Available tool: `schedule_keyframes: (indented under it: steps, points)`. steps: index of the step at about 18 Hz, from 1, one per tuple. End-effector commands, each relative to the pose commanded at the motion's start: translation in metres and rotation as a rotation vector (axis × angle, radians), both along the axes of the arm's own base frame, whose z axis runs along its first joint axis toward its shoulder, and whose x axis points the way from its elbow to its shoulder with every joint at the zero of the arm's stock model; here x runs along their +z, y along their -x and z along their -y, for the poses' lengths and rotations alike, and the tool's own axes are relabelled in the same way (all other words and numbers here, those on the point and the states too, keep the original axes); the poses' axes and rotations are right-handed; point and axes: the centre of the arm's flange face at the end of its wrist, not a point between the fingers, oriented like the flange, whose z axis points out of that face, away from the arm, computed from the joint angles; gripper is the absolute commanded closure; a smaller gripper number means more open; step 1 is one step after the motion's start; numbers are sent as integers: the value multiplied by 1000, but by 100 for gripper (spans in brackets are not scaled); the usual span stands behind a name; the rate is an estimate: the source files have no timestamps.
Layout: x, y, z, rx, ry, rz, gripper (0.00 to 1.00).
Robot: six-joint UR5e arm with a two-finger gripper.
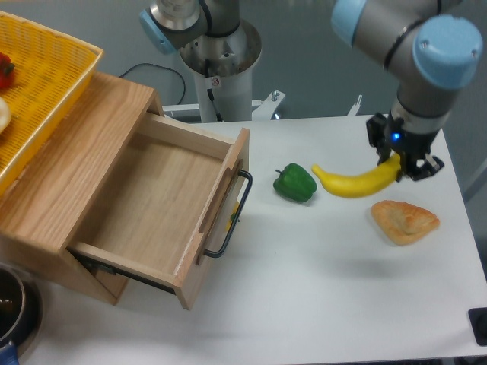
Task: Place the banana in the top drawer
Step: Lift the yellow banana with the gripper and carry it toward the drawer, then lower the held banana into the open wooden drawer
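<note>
The yellow banana (351, 182) hangs in the air above the white table, roughly level, its free end pointing left toward the green pepper. My gripper (401, 166) is shut on the banana's right end, at the right of the view. The top drawer (156, 206) stands pulled out at the left, its light wooden inside bare, with the black wire handle (230, 217) on the front panel facing the pepper. The banana is well to the right of the drawer.
A green bell pepper (294, 183) lies between the drawer and the banana. A tan pastry (404, 220) lies below the gripper. A yellow wicker basket (38, 84) sits on top of the drawer cabinet. The robot base (217, 57) stands behind.
</note>
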Motion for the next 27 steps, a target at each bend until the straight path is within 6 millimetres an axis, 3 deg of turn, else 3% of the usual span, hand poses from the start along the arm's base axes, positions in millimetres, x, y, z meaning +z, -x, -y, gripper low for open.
schedule_keyframes:
  steps: [4,9,16,27]
  points:
    - [19,-22,2,31,3,15,69]
    - [40,-63,-15,102,-27,22,69]
    - [70,-121,-11,188,-68,71,69]
    - [57,-211,-73,331,-51,125,68]
